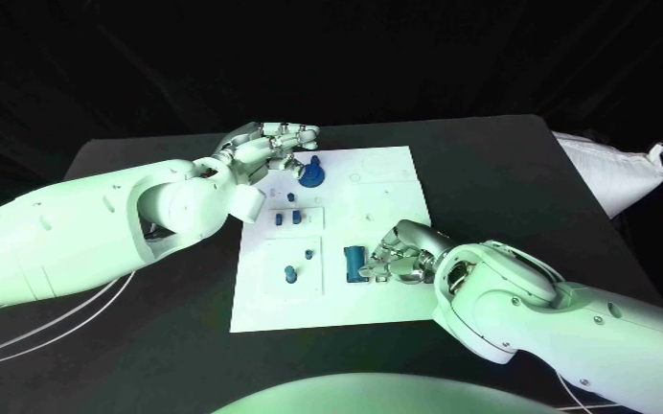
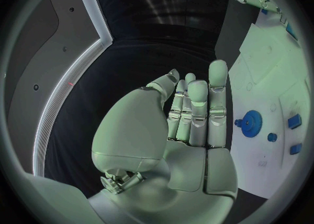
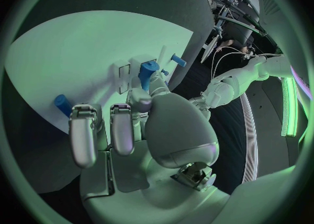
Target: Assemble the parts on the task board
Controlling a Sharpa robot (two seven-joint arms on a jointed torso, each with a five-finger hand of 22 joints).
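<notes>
The white task board (image 1: 362,205) lies in the middle of the black table. My left hand (image 1: 269,150) hovers at its far left corner, fingers straight and holding nothing (image 2: 190,124). A blue gear (image 1: 312,176) sits on the board just beside that hand (image 2: 251,124). My right hand (image 1: 400,256) is well above the board's near right part, fingers curled (image 3: 131,124). Its thumb and a finger are clear of an upright blue part (image 1: 356,261) standing on the board (image 3: 148,72). Small blue parts (image 1: 286,218) lie mid-board, with others (image 1: 290,273) nearer the front left.
A white bag (image 1: 608,170) lies at the table's far right edge. Bare black table (image 1: 152,328) surrounds the board. In the right wrist view a blue peg (image 3: 62,103) stands on the board near the curled fingers.
</notes>
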